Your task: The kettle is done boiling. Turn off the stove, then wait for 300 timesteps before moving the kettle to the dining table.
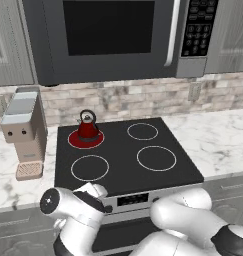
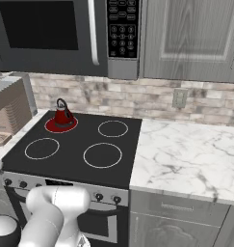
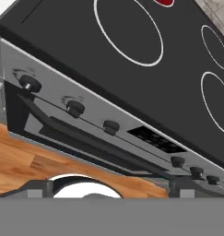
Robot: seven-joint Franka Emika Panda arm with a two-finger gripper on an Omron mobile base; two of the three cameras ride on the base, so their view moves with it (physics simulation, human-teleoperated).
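The small red kettle (image 1: 87, 127) (image 2: 62, 116) stands upright on the stove's back-left burner (image 1: 86, 140), which glows red. The black glass-top stove (image 1: 124, 148) (image 2: 75, 136) (image 3: 178, 55) has a silver front panel with small knobs (image 3: 75, 109). My gripper (image 3: 109, 186) is open with nothing between its fingers. It hangs low in front of the panel, apart from it, looking at the left knobs (image 3: 29, 84) and the oven handle below them. In the base views my arm is bent low before the stove front. The dining table is out of view.
A beige coffee machine (image 1: 24, 130) (image 2: 10, 111) stands on the counter left of the stove. A dark microwave (image 1: 118, 35) (image 2: 56, 29) hangs above it. A marble counter (image 2: 186, 154) runs to the right. Wooden floor (image 3: 21, 161) lies under the hand.
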